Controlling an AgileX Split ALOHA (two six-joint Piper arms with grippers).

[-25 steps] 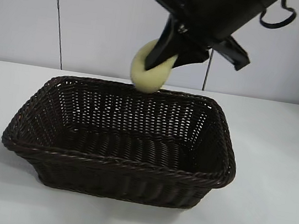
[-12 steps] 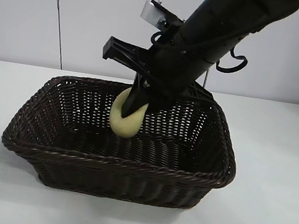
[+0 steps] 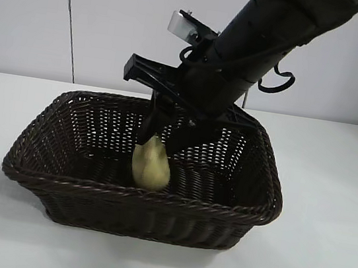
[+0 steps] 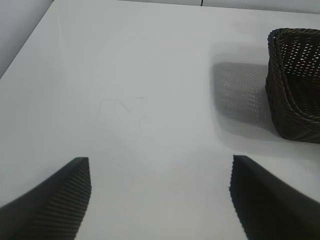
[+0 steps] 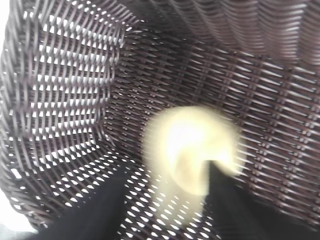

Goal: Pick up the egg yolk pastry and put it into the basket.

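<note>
The pale yellow egg yolk pastry (image 3: 151,164) is inside the dark brown wicker basket (image 3: 137,195), low against its near wall. Just above it, my right gripper (image 3: 163,136) reaches down into the basket with its fingers spread apart, and the pastry is free below the fingertips. The right wrist view shows the blurred pastry (image 5: 192,145) against the basket weave (image 5: 65,90), beyond the open right gripper (image 5: 165,205). My left gripper (image 4: 160,200) hangs open over bare table, off to the side of the basket (image 4: 295,90).
The basket stands on a white table (image 3: 330,195) with a pale wall behind it. The right arm leans over the basket's far right corner. Open table surface (image 4: 125,100) lies around the left gripper.
The right gripper came down with the pastry from above the far rim into the basket, then opened. The pastry has dropped from the fingers toward the basket floor. The left gripper is unchanged.
</note>
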